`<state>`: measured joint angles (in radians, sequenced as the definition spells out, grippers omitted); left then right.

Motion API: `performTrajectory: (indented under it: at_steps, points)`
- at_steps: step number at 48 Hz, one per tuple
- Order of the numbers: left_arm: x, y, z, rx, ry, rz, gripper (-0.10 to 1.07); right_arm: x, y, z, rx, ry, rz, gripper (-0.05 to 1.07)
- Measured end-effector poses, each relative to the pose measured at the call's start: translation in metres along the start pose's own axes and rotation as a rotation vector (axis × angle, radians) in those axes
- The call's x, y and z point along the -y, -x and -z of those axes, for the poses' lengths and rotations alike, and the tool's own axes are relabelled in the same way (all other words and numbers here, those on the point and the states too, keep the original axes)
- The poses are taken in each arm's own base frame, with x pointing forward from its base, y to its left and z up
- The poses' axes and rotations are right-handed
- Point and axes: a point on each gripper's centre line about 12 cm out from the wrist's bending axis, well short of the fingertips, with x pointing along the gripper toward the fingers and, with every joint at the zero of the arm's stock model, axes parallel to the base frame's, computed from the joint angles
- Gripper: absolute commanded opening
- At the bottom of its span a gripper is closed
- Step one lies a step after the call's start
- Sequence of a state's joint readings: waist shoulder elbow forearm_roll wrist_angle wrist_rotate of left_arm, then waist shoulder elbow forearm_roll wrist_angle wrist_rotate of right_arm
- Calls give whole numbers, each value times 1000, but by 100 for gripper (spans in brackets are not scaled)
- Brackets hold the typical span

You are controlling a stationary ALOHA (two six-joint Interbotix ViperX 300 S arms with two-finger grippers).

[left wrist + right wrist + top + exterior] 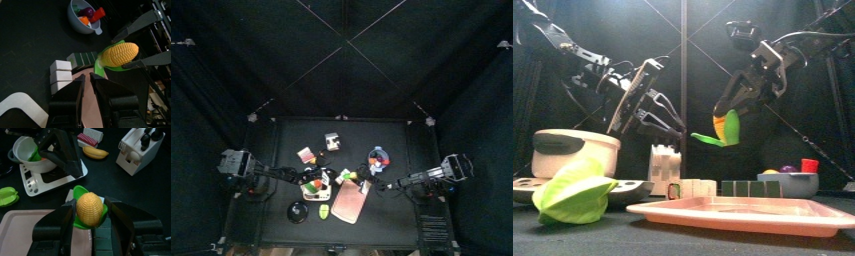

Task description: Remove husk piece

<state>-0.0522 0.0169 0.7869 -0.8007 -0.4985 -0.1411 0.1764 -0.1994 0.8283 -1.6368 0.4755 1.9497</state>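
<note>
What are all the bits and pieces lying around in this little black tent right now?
Corn cob: one, yellow with green husk, held above the tray.
Toy bell pepper: one, green, front left on the table.
Tray: one, pink, at the front edge.
Bowl: one, grey, holding small coloured toys, right side.
Pot: one, white, on a white base at the left.
Blocks: white and dark green, in a row behind the tray.
Banana: one, yellow, toward the back.
Left gripper: black, open, just short of the corn.
Right gripper: black, clamped on the corn.
</note>
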Motion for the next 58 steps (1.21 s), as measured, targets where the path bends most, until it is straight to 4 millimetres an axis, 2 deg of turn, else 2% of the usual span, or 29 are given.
performTrajectory:
  at_steps: [9,20,28,43,58]
  points:
    - [4,0,-1,1,-23,17,68,0,0,0,0,0,2,71]
    - [13,-8,4,-25,-89,53,87,1,0,0,1,-2,4,71]
    - [17,-16,7,-40,-93,56,88,1,0,0,1,-2,4,71]
    - [18,-37,12,-46,-93,41,84,0,-1,-4,9,-7,3,71]
    - [16,-41,11,-44,-90,32,58,0,-1,-4,10,-4,2,71]
